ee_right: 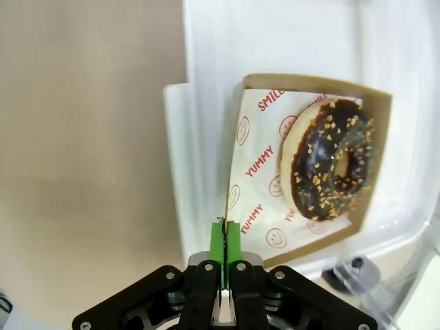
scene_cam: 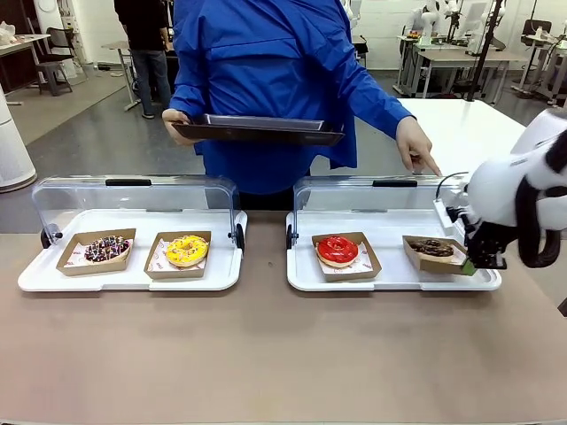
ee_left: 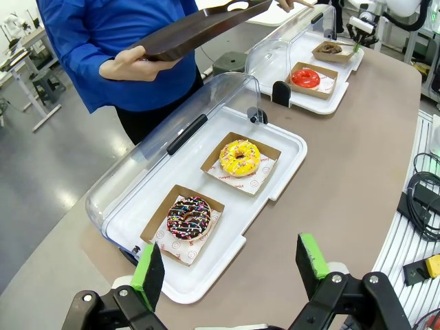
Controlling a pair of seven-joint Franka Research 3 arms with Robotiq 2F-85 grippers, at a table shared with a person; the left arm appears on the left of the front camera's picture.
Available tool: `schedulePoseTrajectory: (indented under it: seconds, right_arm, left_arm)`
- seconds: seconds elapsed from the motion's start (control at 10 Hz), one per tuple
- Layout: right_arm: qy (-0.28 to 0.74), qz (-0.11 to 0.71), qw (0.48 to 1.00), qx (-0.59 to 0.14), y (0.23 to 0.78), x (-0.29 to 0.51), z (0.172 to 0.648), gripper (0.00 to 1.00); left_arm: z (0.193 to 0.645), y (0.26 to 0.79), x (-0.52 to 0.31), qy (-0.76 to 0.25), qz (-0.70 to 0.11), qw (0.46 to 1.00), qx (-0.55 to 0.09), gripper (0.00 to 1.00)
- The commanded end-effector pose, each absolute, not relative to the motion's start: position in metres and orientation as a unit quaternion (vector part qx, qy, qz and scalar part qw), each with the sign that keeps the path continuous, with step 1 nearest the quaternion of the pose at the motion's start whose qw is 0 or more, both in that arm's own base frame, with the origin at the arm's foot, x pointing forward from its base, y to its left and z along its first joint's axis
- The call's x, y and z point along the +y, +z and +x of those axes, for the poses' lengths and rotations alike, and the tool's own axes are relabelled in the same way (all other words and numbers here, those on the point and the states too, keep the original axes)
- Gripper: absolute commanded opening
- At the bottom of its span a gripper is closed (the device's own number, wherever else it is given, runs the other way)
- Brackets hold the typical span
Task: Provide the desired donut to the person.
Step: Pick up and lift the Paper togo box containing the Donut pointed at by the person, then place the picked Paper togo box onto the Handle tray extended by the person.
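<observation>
From the front, the right gripper [scene_cam: 483,257] sits against the near right corner of the cardboard boat [scene_cam: 423,259] carrying the chocolate donut [scene_cam: 432,248], on the right-hand white tray [scene_cam: 390,282]. The person's hand [scene_cam: 416,146] points down just behind it. The left wrist view has the left gripper [ee_left: 230,260] spread wide, empty, near the sprinkled donut [ee_left: 189,217]. The right wrist view shows the pads [ee_right: 216,244] pinched tight on the boat's wall, the donut just beyond.

A tan table [scene_cam: 266,354] holds two white display trays side by side with a gap between them: the left tray [scene_cam: 133,282] and the right tray [scene_cam: 390,282], clear covers [scene_cam: 133,197] tipped open toward the far edge.
</observation>
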State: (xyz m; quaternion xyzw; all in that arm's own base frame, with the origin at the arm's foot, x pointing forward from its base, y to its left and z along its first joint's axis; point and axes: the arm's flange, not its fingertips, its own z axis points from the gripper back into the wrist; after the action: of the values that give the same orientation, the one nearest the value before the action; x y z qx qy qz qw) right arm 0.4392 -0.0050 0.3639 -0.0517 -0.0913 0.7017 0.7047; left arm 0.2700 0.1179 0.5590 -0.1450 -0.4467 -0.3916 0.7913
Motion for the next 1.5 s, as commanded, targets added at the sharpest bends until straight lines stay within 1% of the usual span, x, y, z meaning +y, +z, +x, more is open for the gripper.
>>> schedulePoseTrajectory:
  seconds: [0.0, 0.1, 0.2, 0.3, 0.4, 0.6, 0.7, 0.8, 0.9, 1.4]
  right_arm:
    - [0.726, -0.075, 0.675, -0.104, 0.425, -0.010, 0.378, 0.00]
    - [0.729, -0.087, 0.669, -0.116, 0.446, -0.004, 0.358, 0.00]
    - [0.723, -0.072, 0.676, -0.124, 0.469, 0.003, 0.340, 0.00]
    - [0.715, -0.078, 0.679, -0.144, 0.491, 0.011, 0.325, 0.00]
    - [0.724, -0.098, 0.663, -0.163, 0.514, 0.021, 0.313, 0.00]
    - [0.720, -0.110, 0.664, -0.171, 0.542, 0.042, 0.306, 0.00]
    - [0.705, -0.091, 0.683, -0.168, 0.541, 0.048, 0.311, 0.00]
    - [0.694, -0.066, 0.701, -0.149, 0.532, 0.051, 0.325, 0.00]
    - [0.721, -0.101, 0.662, -0.181, 0.553, 0.040, 0.302, 0.00]
    - [0.721, -0.101, 0.662, -0.181, 0.553, 0.040, 0.302, 0.00]
  left_arm:
    - [0.270, 0.559, 0.119, -0.395, -0.145, 0.790, -0.447, 1.00]
    - [0.270, 0.559, 0.119, -0.395, -0.145, 0.790, -0.447, 1.00]
    - [0.270, 0.559, 0.119, -0.395, -0.145, 0.790, -0.447, 1.00]
    - [0.270, 0.559, 0.119, -0.395, -0.145, 0.790, -0.447, 1.00]
    - [0.270, 0.559, 0.119, -0.395, -0.145, 0.790, -0.447, 1.00]
    - [0.270, 0.559, 0.119, -0.395, -0.145, 0.790, -0.447, 1.00]
    - [0.270, 0.559, 0.119, -0.395, -0.145, 0.790, -0.447, 1.00]
    - [0.270, 0.559, 0.119, -0.395, -0.145, 0.790, -0.447, 1.00]
    - [0.270, 0.559, 0.119, -0.395, -0.145, 0.790, -0.447, 1.00]
    - [0.270, 0.559, 0.119, -0.395, -0.145, 0.790, -0.447, 1.00]
